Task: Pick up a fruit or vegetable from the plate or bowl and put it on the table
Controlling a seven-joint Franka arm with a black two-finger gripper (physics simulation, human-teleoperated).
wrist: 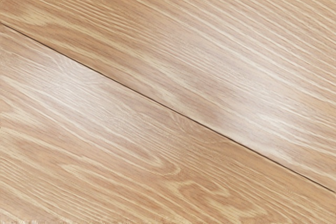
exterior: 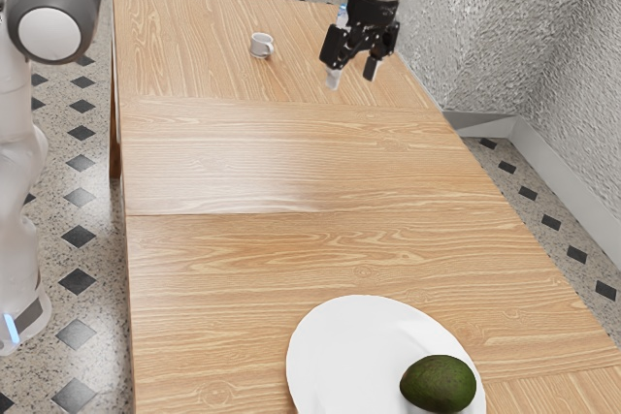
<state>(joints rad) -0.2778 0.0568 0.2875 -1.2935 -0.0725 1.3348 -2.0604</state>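
Note:
In the exterior view my gripper (exterior: 352, 78) hangs above the far part of the wooden table (exterior: 223, 162), its two fingers apart with nothing between them. A dark green avocado (exterior: 439, 384) lies on the right part of a white plate (exterior: 340, 356) at the near end, well away from my gripper. The wrist view looks down on bare wood of the table (wrist: 105, 129), crossed by a dark seam.
A small white cup (exterior: 261, 45) stands on the far part of the table, to the exterior view's left of my gripper. A small bluish object (exterior: 343, 15) is partly hidden behind the gripper. A textured wall (exterior: 572, 55) rises beyond the table's right edge.

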